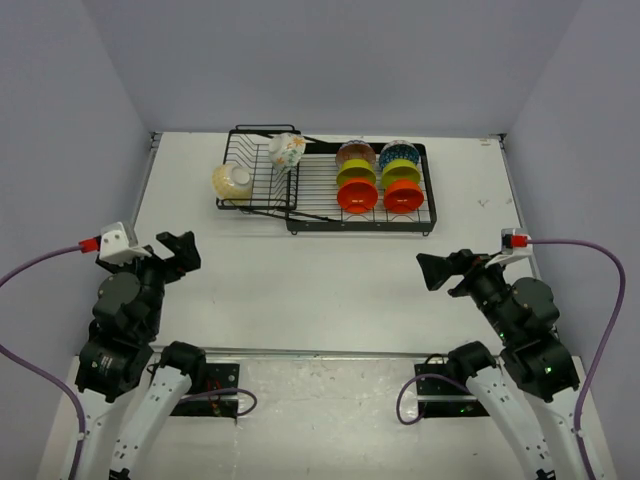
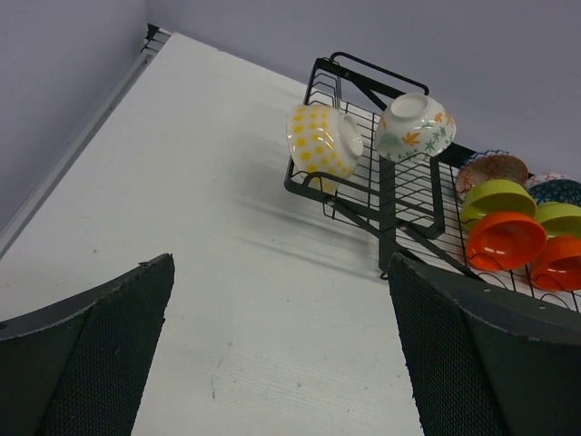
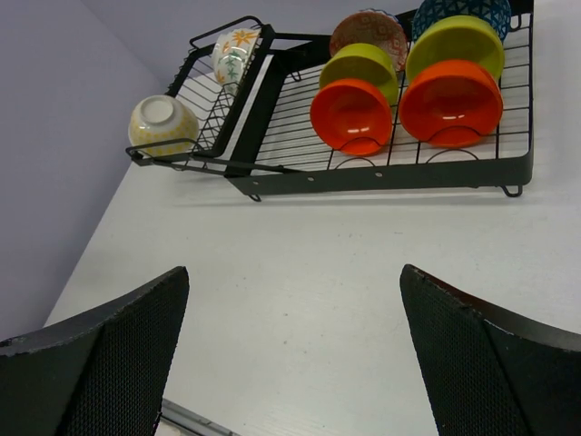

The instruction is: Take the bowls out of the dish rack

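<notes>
Judged first reach, no bowl out yet. Best w/ right pincer [image 1: 438,274]: come at front orange bowl [image 1: 357,196] from above, pinch rim, lift straight up clear of wires before drawing back twd 6 o'clock. Dish rack [image 1: 360,228] at 12 o'clock on surface [image 1: 300,290], loaded. Left pincer [image 1: 183,250] at 8, right at 4. Both spread wide, empty, aimed at rack, well apart from it.

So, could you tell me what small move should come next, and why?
Probably bring the right fingers forward toward the orange bowl at the right front of the dish rack. It sits nearest that arm, and the left fingers and right fingers both stand open, empty and short of the rack.
</notes>
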`<state>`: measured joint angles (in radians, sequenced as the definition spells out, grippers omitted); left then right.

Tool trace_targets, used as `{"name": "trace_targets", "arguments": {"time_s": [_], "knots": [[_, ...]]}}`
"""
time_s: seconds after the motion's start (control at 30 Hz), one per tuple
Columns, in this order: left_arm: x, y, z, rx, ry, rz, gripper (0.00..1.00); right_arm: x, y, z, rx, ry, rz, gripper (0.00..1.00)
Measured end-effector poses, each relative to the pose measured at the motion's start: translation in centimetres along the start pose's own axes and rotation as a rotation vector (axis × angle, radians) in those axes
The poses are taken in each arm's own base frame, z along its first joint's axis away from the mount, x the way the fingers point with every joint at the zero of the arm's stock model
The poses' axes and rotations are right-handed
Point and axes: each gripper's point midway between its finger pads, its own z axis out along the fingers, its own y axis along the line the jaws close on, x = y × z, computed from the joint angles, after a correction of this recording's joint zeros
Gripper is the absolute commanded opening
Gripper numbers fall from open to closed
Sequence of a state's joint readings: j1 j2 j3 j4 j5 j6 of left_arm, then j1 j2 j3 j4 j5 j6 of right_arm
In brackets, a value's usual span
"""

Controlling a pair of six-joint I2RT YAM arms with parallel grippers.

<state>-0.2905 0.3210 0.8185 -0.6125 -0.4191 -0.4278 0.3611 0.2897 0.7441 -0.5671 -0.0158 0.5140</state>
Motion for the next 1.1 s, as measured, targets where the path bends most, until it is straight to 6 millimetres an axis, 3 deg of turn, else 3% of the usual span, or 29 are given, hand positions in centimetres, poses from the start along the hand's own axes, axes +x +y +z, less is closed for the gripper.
{"name": "trace_targets", "arguments": {"time_s": [0.4,0.53,0.67,0.77,0.87,0.97,1.1], "knots": [[1.6,-0.2,1.5,-0.038,0.089,0.005,1.00,0.9,0.1,0.0,-0.057,-0.044,0.020,0.99],[3.0,-2.5,3.5,-0.002,0.170,-0.077,1.00,2.1,0.4,0.6,-0.104,-0.035,0.032,0.99],[4.1,-4.8,6.9,0.008,0.253,-0.146,1.00,2.7,1.0,0.6,-0.156,-0.033,0.036,0.99],[2.7,-6.2,10.7,0.049,0.262,-0.269,1.00,2.4,1.6,0.4,-0.188,-0.041,0.032,0.99],[0.9,-3.5,15.3,0.049,0.235,-0.433,1.00,2.3,2.0,0.2,-0.209,-0.049,0.029,0.99],[-1.1,-1.9,19.7,0.187,0.170,-0.611,1.00,2.2,2.2,0.0,-0.221,-0.052,0.028,0.99],[1.8,-2.7,21.6,0.381,0.232,-0.762,1.00,2.4,2.5,0.0,-0.247,-0.049,0.025,0.99]]}}
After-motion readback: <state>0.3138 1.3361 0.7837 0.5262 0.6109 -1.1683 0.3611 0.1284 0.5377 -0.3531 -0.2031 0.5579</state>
